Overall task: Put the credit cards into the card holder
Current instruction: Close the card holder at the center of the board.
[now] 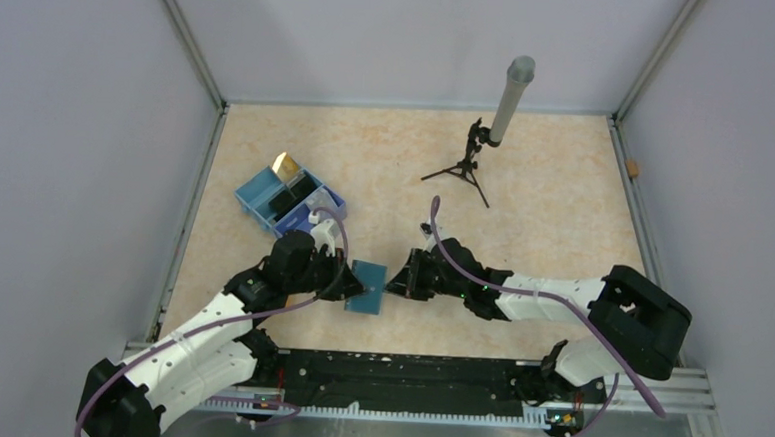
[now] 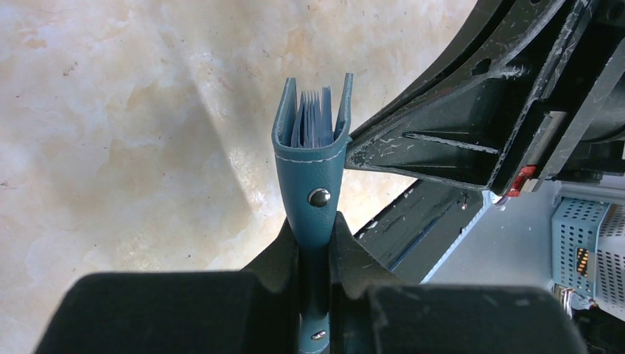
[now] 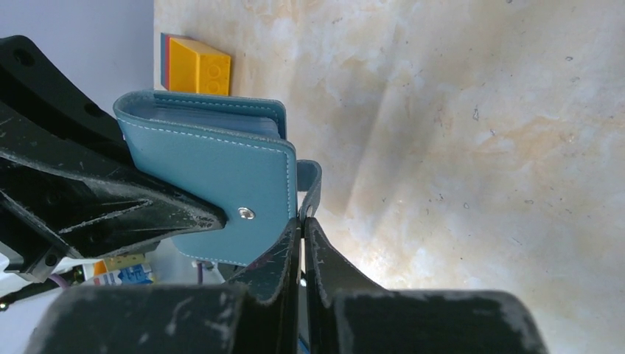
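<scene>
The teal card holder (image 1: 368,286) is held off the table between both arms. My left gripper (image 2: 315,230) is shut on its folded spine, just below a metal snap. The holder (image 2: 313,151) gapes slightly at its far end, showing pale blue leaves inside. My right gripper (image 3: 302,221) is shut on the thin teal clasp tab (image 3: 310,179) at the edge of the holder (image 3: 214,188). A gold card (image 1: 286,165) and a black card (image 1: 295,196) stand in the blue tray box (image 1: 254,197). A pale silvery-blue card is visible.
A yellow studded block (image 3: 199,66) sits by the tray. A small black tripod with a grey tube (image 1: 488,134) stands at the back centre. Grey walls enclose the table on three sides. The arms' base rail (image 1: 405,380) runs along the near edge.
</scene>
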`<state>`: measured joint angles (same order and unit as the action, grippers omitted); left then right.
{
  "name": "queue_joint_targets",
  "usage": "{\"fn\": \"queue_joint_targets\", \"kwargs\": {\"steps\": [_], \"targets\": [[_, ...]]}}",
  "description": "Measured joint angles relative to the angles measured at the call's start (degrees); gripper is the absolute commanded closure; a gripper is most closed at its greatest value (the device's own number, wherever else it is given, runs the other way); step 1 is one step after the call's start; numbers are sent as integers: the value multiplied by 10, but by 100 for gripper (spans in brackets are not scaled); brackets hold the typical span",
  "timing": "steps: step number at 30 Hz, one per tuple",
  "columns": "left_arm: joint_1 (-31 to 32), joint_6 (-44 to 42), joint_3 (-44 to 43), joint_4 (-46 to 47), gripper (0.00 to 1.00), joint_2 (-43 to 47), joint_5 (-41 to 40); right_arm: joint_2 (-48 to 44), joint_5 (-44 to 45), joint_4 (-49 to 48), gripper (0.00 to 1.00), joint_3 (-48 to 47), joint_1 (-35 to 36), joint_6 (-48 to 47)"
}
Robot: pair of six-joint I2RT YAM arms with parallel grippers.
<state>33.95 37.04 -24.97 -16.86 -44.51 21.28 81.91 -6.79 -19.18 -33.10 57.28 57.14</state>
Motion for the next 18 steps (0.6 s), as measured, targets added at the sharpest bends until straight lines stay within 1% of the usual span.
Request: {"fn": "queue_joint_targets", "kwargs": {"steps": [11,15,18], "targets": [[0,15,0,-3,100,-16,-47,0,3,-3,100,1,0,4],[0,23,0,11,100,-41,-46,2,2,-26,100,14,0,-1],[0,25,3,30,100,-74,-40,23,-5,-48,100,16,0,-7]]}}
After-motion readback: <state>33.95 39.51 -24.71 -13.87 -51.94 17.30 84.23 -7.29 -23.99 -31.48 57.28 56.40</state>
